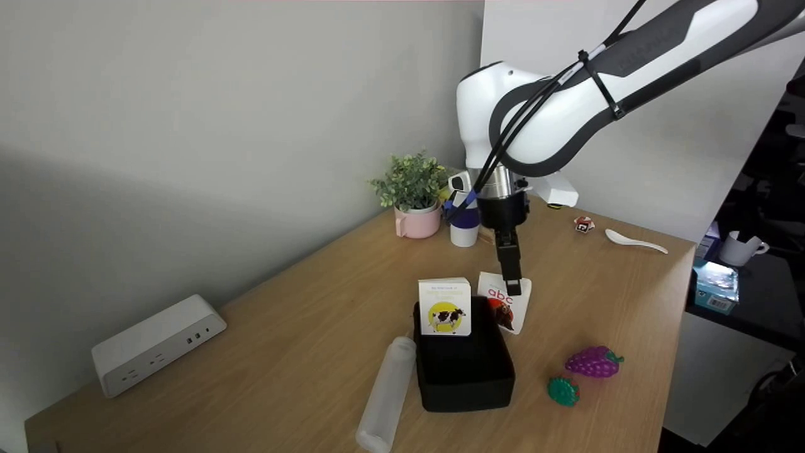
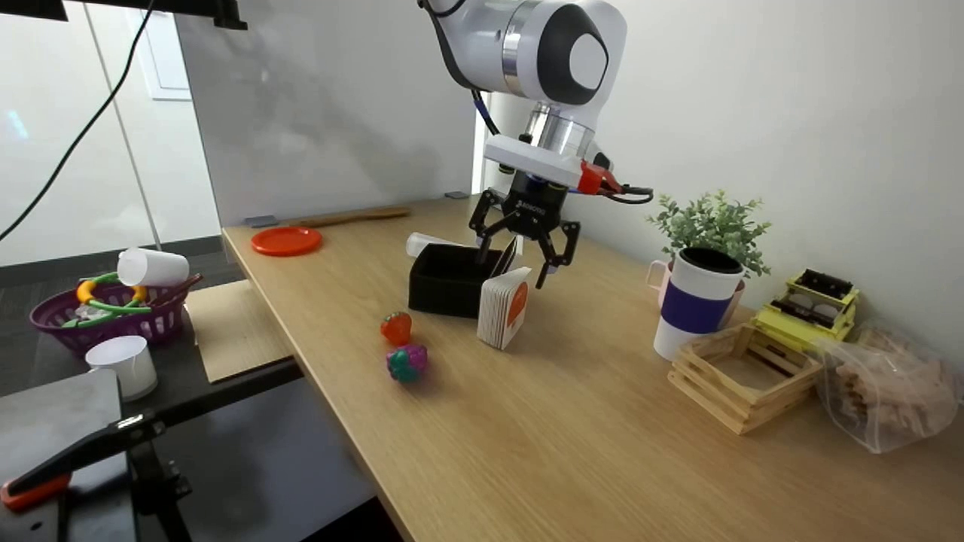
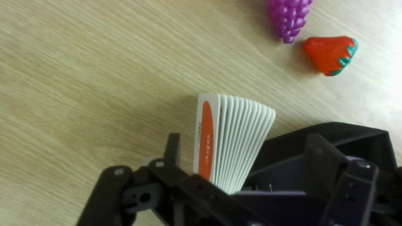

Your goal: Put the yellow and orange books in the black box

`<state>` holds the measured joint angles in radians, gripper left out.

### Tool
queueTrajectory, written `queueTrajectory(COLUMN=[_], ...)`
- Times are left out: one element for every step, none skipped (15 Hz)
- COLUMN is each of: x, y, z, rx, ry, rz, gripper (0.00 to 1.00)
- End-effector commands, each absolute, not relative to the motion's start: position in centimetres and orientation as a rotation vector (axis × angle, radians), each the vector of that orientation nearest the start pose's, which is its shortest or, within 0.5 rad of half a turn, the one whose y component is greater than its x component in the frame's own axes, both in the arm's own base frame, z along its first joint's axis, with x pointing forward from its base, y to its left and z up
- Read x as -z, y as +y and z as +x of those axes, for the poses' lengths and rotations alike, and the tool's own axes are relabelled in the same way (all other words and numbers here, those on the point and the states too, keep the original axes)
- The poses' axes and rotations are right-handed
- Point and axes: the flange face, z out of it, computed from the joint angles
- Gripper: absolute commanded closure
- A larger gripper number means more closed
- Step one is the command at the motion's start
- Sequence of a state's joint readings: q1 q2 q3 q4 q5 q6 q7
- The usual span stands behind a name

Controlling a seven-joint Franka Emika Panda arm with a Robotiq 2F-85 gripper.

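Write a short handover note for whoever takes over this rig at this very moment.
Pincer: open, holding nothing, near the orange book and the black box.
Yellow book: the cow-covered yellow book is in the box at one end, sticking up above the rim.
Orange book: outside the box, standing on the table beside it with pages fanned; whether it touches the box I can't tell.
Done: yellow book in.
Left: grasp the orange book and put it in the box; its fanned pages may make the grip a little awkward.
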<state>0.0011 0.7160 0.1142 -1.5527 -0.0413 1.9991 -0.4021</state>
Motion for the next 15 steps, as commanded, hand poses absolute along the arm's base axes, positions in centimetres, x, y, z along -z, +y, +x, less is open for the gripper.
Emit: queueTrajectory(x=[-21.6,-21.5,-21.4,-21.4,-21.3,-21.3,-21.2,-21.0,-20.8,-20.5,-20.2,-19.8,-19.5,-19.2,-19.1], y=[6.7,6.8,6.8,6.8,6.8,6.8,6.8,6.8,6.8,6.8,6.8,6.8,6.7,6.6,6.7], z=[67.6,67.8,68.0,68.1,68.2,68.3,68.3,68.3,68.3,68.3,68.3,68.5,68.6,68.7,68.8], rx=[-0.346,-0.347,-0.347,-0.345,-0.342,-0.343,-0.347,-0.346,-0.352,-0.354,-0.355,-0.36,-0.367,-0.37,-0.371], ry=[-0.795,-0.79,-0.779,-0.777,-0.774,-0.771,-0.768,-0.765,-0.763,-0.764,-0.764,-0.765,-0.762,-0.761,-0.759], rz=[-2.925,-2.93,-2.933,-2.934,-2.935,-2.935,-2.935,-2.934,-2.932,-2.93,-2.927,-2.925,-2.921,-2.918,-2.917], gripper=[0.0,0.0,0.0,0.0,0.0,0.0,0.0,0.0,0.0,0.0,0.0,0.0,0.0,0.0,0.0])
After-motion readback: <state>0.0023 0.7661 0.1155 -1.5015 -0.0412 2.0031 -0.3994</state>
